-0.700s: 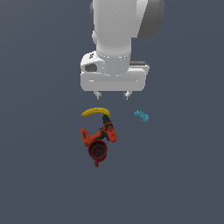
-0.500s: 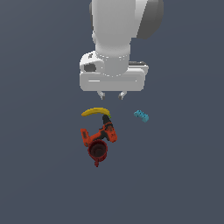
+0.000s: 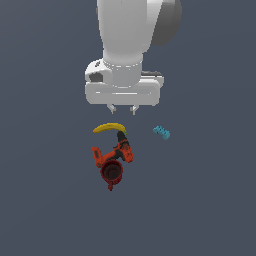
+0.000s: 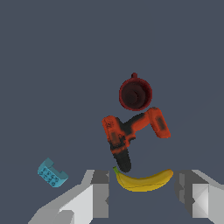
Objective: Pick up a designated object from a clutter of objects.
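The end effector (image 3: pixel 123 108) hangs above the counter (image 3: pixel 45 190), with the whole cluster lying out ahead of it. Nearest is the banana (image 3: pixel 109 128) (image 4: pixel 144 180), lying crosswise just beyond the fingertips. Past it lies the drill (image 3: pixel 114 152) (image 4: pixel 131 133), its nose end close to the banana. Farthest from the end effector stands the cup (image 3: pixel 111 172) (image 4: pixel 135 94), touching the drill, mouth up. The toy brick (image 3: pixel 161 132) (image 4: pixel 52 173) lies apart from the group, off toward the exterior view's right.

Matt dark red cup (image 3: pixel 111 171), smooth matt yellow banana (image 4: pixel 144 180), plastic-looking cyan brick (image 4: pixel 51 173), matt floor (image 3: pixel 210 200).
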You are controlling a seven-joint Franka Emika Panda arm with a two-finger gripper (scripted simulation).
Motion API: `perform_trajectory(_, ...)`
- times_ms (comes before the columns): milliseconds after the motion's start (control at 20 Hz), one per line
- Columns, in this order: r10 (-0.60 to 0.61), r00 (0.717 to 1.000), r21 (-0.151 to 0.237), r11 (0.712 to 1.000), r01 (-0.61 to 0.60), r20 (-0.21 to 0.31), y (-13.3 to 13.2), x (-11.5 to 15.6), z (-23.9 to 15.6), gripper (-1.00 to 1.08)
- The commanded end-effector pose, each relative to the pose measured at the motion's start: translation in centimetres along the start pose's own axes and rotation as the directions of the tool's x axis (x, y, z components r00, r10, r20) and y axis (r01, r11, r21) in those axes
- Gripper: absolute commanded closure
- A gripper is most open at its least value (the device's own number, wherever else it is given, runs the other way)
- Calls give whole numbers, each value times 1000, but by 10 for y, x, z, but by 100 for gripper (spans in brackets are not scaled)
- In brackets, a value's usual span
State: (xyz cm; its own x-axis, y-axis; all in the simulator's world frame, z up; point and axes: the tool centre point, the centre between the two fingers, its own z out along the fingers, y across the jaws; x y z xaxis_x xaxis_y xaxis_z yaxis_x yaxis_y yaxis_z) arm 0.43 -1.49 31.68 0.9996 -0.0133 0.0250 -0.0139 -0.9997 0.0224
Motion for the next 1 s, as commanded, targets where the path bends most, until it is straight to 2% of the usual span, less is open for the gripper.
perform_trajectory(0, -10, 1000, -5, 1000, 10, -2, 1, 1, 2, -20)
perform_trajectory(300, -79, 997, -40, 996, 78, -14, 8, 9, 17, -20)
perform_trajectory(600, -216, 976, -105, 972, 212, -26, 20, 22, 45, -20)
perform_trajectory(800, -348, 937, -161, 927, 340, -24, 28, 33, 70, -20)
perform_trajectory(950, -461, 887, -202, 870, 449, -14, 33, 40, 92, -20)
